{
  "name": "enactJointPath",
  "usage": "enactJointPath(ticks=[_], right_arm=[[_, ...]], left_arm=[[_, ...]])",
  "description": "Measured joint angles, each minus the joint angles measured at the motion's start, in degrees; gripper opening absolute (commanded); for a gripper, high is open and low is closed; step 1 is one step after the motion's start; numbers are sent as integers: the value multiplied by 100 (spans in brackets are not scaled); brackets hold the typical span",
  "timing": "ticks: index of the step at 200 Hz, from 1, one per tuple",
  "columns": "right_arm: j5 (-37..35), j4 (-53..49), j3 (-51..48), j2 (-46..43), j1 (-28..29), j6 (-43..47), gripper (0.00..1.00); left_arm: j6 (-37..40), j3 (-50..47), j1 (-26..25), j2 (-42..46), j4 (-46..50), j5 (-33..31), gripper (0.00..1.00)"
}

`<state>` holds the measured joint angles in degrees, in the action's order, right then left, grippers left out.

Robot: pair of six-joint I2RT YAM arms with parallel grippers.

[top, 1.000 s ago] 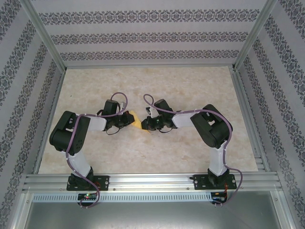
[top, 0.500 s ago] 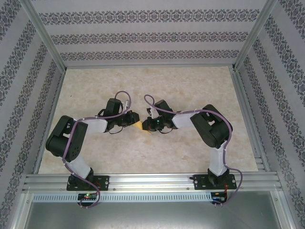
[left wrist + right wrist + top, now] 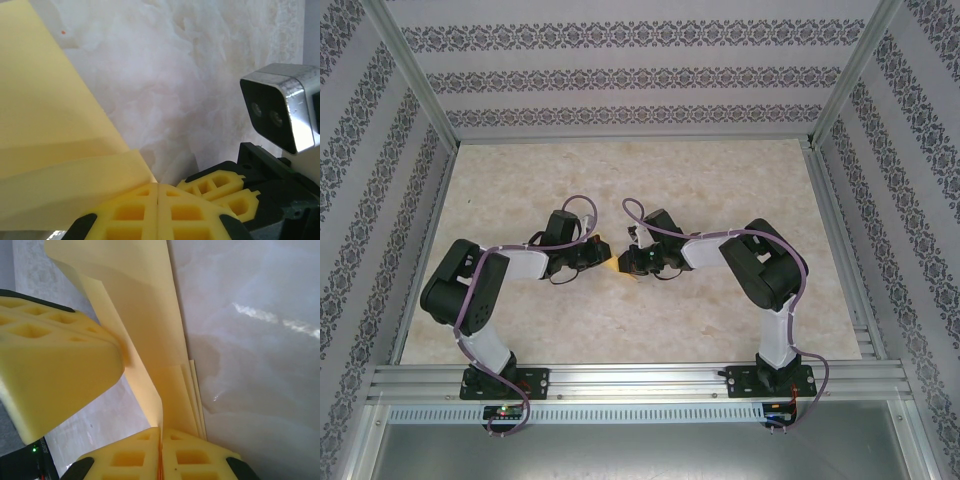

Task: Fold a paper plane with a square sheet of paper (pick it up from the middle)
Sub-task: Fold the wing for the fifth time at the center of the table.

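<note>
Mid-fold, not a plane yet. The square sheet of paper point(image 3: 611, 263) sits between the 2 grippers near the middle of the table point(image 3: 720, 170), doubled into several layers. The right gripper point(image 3: 161, 452) is clamped on the stacked layers at its pad tips. The left gripper point(image 3: 157, 210) has its pads pressed together, with a folded flap ending right at the tips; can't tell if it's actually pinching it. Looks like a crease is being set. Next move probably needs right as anchor while left takes a free edge and brings the flap over square, without tearing.
</note>
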<state>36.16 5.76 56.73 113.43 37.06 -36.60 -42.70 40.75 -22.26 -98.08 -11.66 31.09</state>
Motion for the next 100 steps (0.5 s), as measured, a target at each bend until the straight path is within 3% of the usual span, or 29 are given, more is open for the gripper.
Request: enactJointPath(ticks=[40, 100], right_arm=[[20, 0, 0, 0, -9, -2, 10], [127, 0, 17, -9, -22, -90, 18]], left_arm=[[0, 0, 0, -197, 20, -55, 3], [2, 15, 0, -310, 26, -57, 2]])
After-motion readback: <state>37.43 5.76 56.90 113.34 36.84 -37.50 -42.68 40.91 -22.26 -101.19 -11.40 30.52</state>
